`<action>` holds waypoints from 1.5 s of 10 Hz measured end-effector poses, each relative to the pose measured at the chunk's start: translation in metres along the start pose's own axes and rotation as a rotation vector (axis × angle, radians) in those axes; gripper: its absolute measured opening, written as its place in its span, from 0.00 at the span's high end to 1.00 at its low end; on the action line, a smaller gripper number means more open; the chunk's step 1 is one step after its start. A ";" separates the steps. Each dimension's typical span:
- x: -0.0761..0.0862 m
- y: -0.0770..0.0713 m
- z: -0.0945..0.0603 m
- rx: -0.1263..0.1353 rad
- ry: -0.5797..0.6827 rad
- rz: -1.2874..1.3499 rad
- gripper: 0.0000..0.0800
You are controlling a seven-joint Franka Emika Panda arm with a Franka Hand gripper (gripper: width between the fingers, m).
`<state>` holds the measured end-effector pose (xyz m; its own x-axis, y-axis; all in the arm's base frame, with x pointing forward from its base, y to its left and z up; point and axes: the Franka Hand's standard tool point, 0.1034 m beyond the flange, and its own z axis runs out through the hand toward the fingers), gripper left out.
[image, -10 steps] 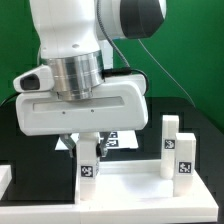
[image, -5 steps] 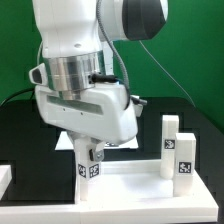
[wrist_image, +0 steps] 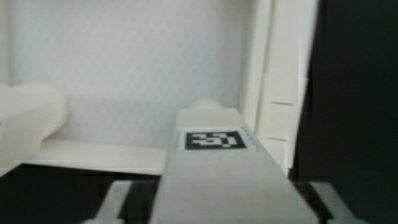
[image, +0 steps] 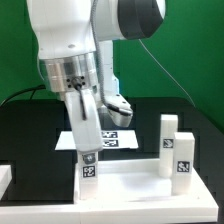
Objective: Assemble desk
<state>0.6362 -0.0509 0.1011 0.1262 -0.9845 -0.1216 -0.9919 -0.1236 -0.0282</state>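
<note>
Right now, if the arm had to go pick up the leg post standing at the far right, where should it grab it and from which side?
Grip the right-hand leg post near its top, coming straight down from above. It stands upright on the top panel, with another post close beside it, so a top-down pinch across its free faces looks safest.

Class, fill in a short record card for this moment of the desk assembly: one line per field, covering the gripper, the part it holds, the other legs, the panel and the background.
gripper: gripper pointing down, fingers closed on a leg post
held part: leg post, upright, tagged, its lower end at the top panel
other legs: two standing legs on the exterior view's right, upright, side by side
panel: top panel, white, lying flat
wrist view: the held leg post with its tag facing the camera
background: green wall, black table
</note>
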 end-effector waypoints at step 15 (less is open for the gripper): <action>-0.030 -0.012 -0.058 0.098 -0.042 0.462 0.19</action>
<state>0.6432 -0.0275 0.1622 -0.3253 -0.9276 -0.1835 -0.9388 0.3401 -0.0551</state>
